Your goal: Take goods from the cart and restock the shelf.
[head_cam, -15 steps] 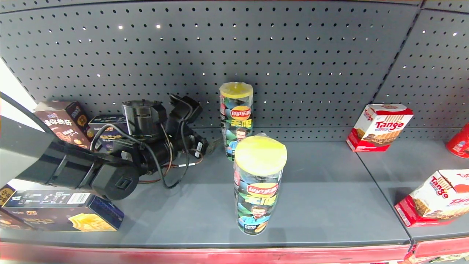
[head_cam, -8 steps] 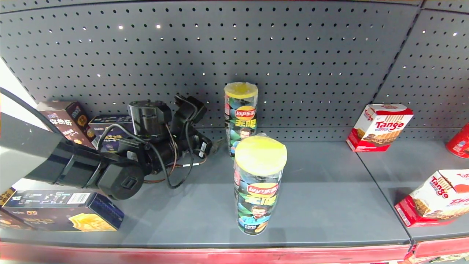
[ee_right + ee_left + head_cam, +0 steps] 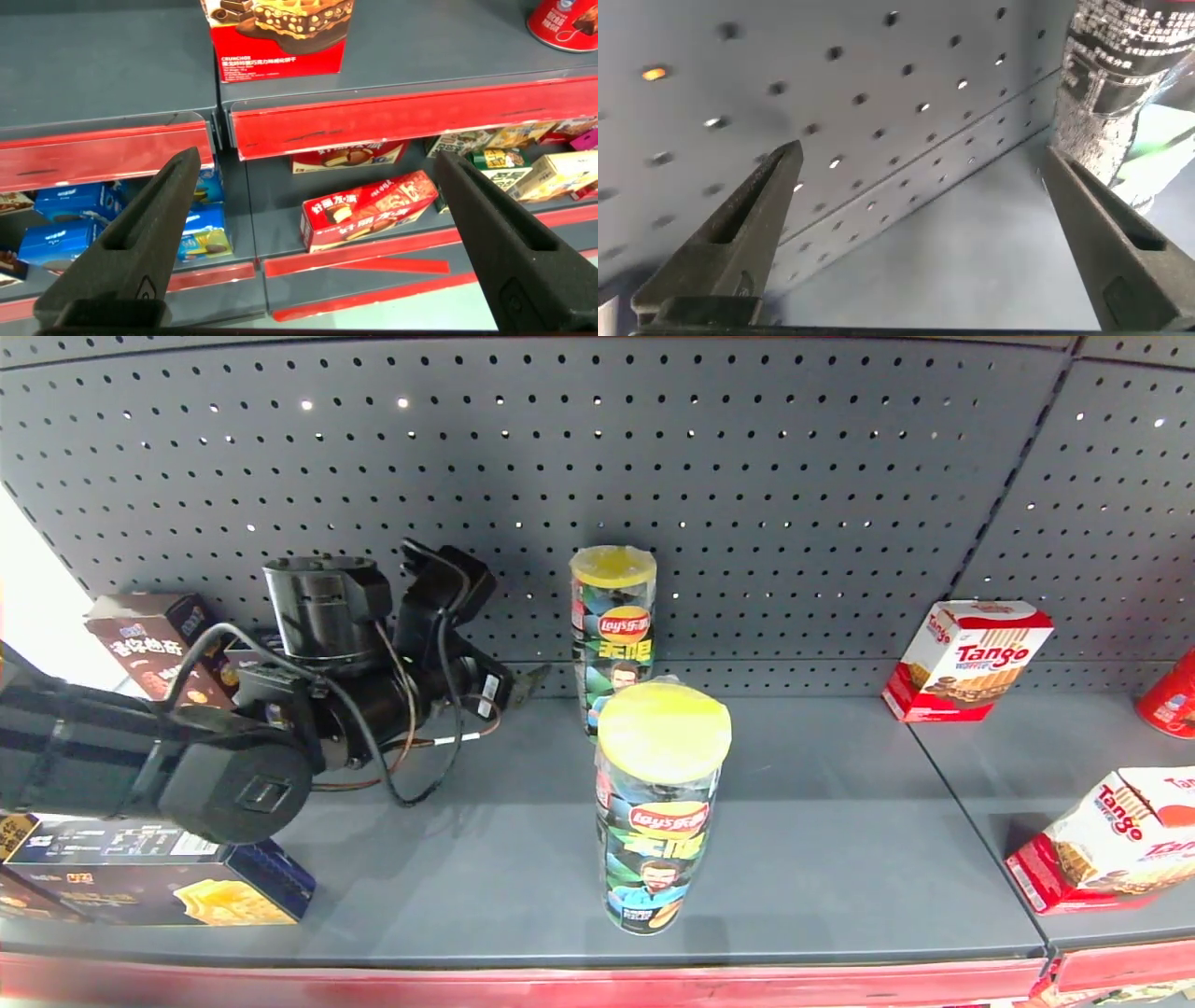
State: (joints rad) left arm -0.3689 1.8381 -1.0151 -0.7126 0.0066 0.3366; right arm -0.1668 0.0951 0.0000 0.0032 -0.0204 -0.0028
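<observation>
Shelf deck (image 3: 840,859): smooth matt grey painted metal.
Back panel (image 3: 747,476): perforated metal, same matt finish.
Front canister (image 3: 658,840): glossy printed wrap.
Yellow lid (image 3: 663,733): under crinkled clear film.
Wafer box (image 3: 966,658): glossy printed card.
Left gripper (image 3: 920,159): matt black, finely textured fingers.

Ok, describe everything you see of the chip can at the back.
The back chip can is a tall tube with a yellow lid under clear film and a green and dark printed label. It stands upright on the grey shelf near the pegboard, directly behind the front can, which hides its base. The open left gripper sits beside it, apart.
</observation>
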